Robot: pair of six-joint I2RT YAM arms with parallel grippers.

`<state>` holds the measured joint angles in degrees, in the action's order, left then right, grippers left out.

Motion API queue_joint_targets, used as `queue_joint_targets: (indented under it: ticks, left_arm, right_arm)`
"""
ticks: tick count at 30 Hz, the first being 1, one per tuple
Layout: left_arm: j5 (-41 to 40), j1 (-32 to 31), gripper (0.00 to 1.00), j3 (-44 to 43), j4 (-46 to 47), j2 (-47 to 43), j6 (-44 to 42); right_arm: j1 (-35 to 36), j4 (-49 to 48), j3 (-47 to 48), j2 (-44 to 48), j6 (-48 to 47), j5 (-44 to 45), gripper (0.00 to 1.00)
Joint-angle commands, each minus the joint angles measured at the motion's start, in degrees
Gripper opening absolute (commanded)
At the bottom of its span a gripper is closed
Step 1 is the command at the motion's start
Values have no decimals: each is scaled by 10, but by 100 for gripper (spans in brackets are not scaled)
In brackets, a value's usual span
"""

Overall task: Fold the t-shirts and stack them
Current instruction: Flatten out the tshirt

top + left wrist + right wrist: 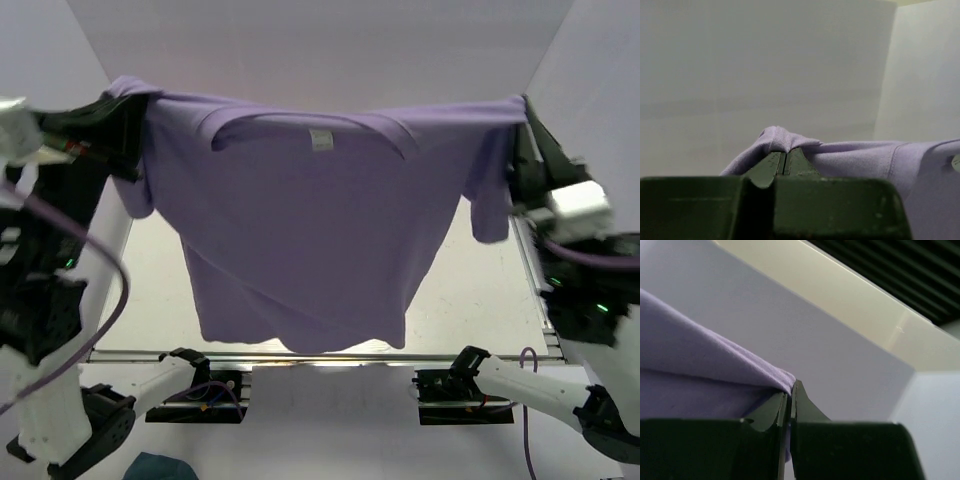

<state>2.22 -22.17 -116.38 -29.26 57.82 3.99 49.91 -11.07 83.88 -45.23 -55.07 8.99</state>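
- Nearest your arm bases, the hem (300,345) of the lavender shirt (300,240) is dangling over the near part of the table (480,300) (from above I cannot tell whether it is touching the surface).
- Above that, the body is hanging as one open sheet. Its long axis is running collar to hem, straight down from your fingers.
- Out at the sides, the left sleeve (140,195) and the right sleeve (488,215) are drooping loose, each just under its own grip.
- At the collar, the white neck label (320,139) is sitting about midway between your two holds, so the shirt is hanging fairly evenly.
- Your left gripper (785,155) is pinching a bunched fold of the shoulder, with the jaws all but closed on the cloth.
- Your right gripper (790,391) is doing the same on the other shoulder, with only a sliver of a gap and fabric gathered at the tips.
- The shoulder line is stretching left to right between the two grippers, and I judge the coming move turns on that. Neither arm is the nearer one, so you are likely needing both to come down together and level.
- Farthest off, the pale back wall (765,75) is standing beyond your fingertips. By my reckoning the collar should be heading that way, with the hem touching down first.
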Motion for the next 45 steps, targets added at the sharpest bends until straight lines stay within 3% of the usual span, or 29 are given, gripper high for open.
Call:
queue_joint_targets:
  ticks: [1,2,5,10,14,15,20,23,32,41,43,44,45]
  left_arm:
    - [-77,6,0,37,21,87,4]
    - [-113,-1,0,44,26,105,9]
    - [-161,5,0,64,36,187,27]
    - [-236,15,0,110,63,311,61]
    - [-196,33,0,89,68,449,85]
    - [-177,41,0,68,84,481,91]
    - [-119,65,0,-98,92,717,97]
    - [-86,77,0,-181,123,794,103]
    - [-60,88,0,-156,303,866,115]
    - [-60,88,0,-160,470,942,139]
    - [-67,88,0,-193,496,966,151]
    - [-80,88,2,-206,496,992,156]
    - [-87,88,20,-218,510,1004,173]
  right_arm:
    - [-4,-190,-49,-77,-98,206,0]
    - [-5,-274,-77,-123,-141,221,0]
    - [-29,-302,-93,-164,-145,244,0]
    - [-151,-320,-136,-278,-17,250,0]
    - [-223,-310,-130,-418,56,248,0]
    - [-231,-300,-105,-487,74,248,0]
    - [-284,-211,-7,-647,145,227,0]
    - [-314,-171,86,-747,174,205,0]
    - [-352,-140,215,-864,215,147,0]
    - [-378,-199,293,-942,247,82,0]
    - [-387,-226,308,-967,261,69,0]
    - [-389,-228,321,-981,267,63,0]
    - [-390,-229,339,-999,272,48,12]
